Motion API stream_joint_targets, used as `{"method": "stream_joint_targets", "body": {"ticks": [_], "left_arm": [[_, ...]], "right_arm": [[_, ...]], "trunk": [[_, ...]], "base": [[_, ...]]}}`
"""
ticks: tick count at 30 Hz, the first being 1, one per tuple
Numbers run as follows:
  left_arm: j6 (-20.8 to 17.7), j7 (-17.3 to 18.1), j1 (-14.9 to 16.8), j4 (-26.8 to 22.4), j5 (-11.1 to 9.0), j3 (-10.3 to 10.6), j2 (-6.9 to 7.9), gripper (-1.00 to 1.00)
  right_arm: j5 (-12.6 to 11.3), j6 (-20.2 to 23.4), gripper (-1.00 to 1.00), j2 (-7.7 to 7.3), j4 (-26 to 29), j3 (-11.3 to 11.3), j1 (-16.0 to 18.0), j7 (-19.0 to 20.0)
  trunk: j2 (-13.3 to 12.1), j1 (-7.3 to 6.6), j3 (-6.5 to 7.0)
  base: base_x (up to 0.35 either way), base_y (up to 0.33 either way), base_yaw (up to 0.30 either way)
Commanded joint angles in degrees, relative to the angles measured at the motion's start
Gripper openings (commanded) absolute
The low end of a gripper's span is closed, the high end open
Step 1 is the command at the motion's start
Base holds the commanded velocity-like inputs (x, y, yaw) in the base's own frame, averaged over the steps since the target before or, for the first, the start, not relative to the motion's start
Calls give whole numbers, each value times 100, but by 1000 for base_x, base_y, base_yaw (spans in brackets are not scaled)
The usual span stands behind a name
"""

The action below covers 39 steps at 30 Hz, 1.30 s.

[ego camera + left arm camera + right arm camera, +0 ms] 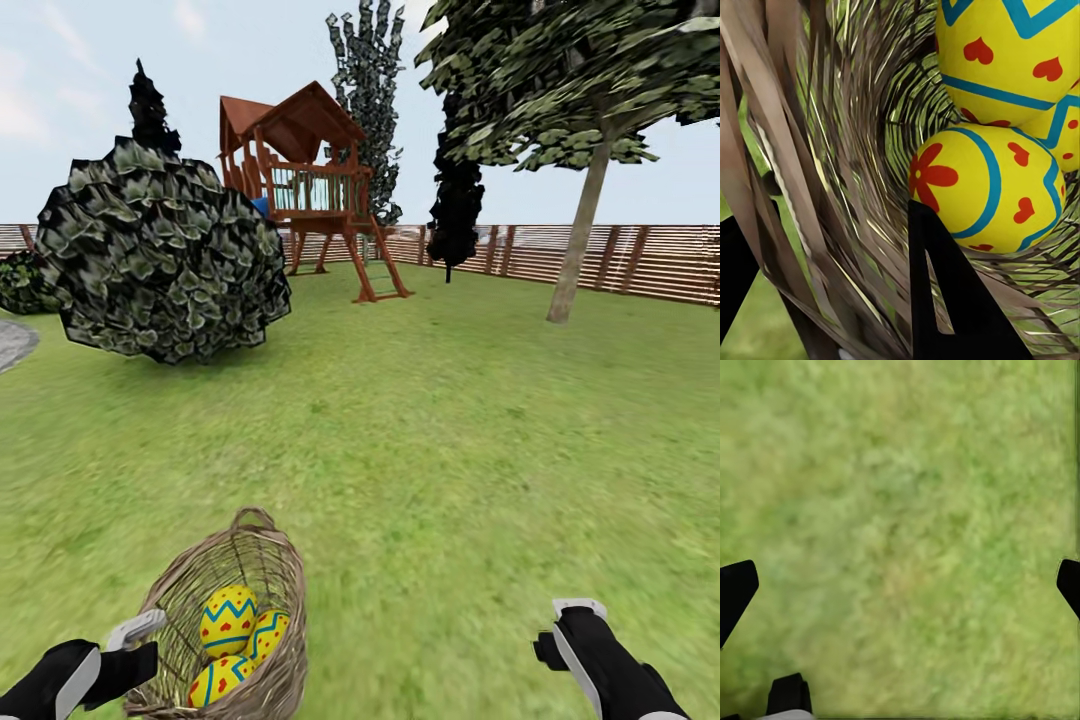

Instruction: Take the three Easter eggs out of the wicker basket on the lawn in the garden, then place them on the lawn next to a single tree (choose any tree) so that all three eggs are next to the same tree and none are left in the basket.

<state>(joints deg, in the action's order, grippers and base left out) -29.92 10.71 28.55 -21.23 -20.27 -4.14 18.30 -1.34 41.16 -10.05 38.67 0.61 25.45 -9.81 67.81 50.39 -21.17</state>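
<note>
L gripper pinches basket wall, three eggs inside; R gripper spread wide over grass, empty.

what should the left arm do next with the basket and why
Probably keep hold of the wicker basket and carry it toward the tree at the far right. The left gripper sits at the rim, a finger on either side of the wall, and all three Easter eggs lie inside. The right gripper hangs open over the lawn.
</note>
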Motion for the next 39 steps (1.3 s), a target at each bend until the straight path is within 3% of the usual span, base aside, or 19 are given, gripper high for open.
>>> {"method": "stream_joint_targets", "body": {"ticks": [1, 39], "left_arm": [[-49, 18, 1, -13, -49, -52, -5, -100], [-48, 18, 1, -13, -38, -51, -72, -100]], "right_arm": [[-16, 24, 100, -2, 7, 0, 4, -21], [-16, 24, 100, -5, 52, 2, 4, -21]], "trunk": [[-37, -23, 12], [-1561, -857, 694]], "base": [[0, 0, -281], [0, 0, -281]]}}
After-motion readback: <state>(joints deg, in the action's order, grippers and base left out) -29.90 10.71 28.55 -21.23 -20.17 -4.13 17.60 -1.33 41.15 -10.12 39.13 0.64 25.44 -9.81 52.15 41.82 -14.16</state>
